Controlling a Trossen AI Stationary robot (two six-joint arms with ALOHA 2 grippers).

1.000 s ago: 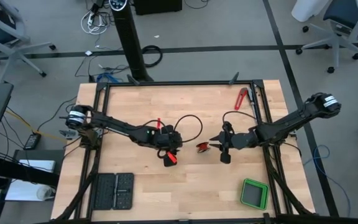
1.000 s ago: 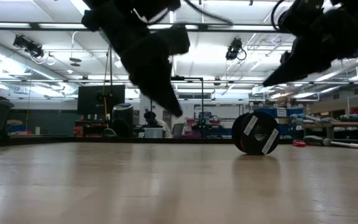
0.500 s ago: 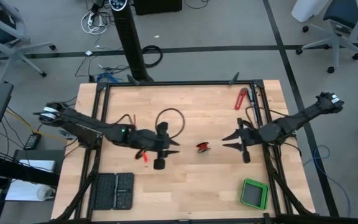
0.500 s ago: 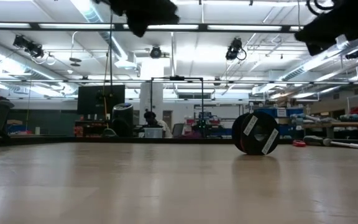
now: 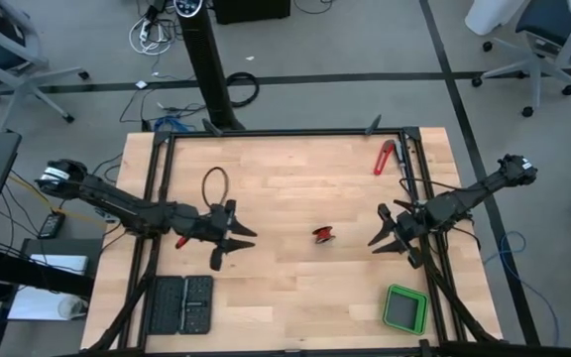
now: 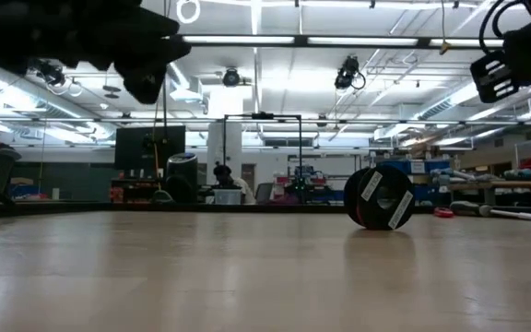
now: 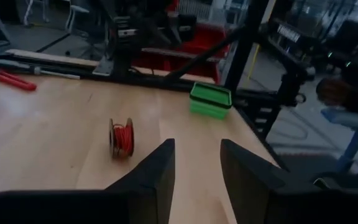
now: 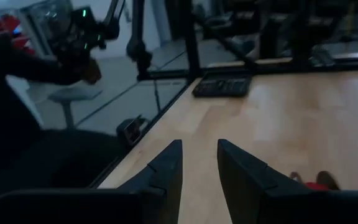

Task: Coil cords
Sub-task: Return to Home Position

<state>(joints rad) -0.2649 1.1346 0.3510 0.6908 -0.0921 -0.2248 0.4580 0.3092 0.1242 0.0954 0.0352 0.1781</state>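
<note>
The cords are one thin red wire wound on a small dark spool (image 5: 323,235), which stands on its rims on the wooden table near the middle. The left wrist view shows the spool (image 7: 122,138) as well, and in the low view the spool (image 6: 379,196) is a dark disc. My left gripper (image 5: 242,238) hovers open to the spool's left, pointing level at it. My right gripper (image 5: 379,228) hovers open to the spool's right, also level. Nothing lies between the fingers of my left gripper (image 7: 194,168) or my right gripper (image 8: 199,165).
A red-handled tool (image 5: 384,157) lies at the far right by the frame. A green box (image 5: 405,308) sits at the near right corner, and a black flat tray (image 5: 180,305) at the near left. A black cable loop (image 5: 213,185) arches over the left arm.
Both grippers have drawn back from the spool, the left toward the table's left edge, the right toward the right edge. Both have tipped up from a downward slant to level. The spool has stayed where it was.
</note>
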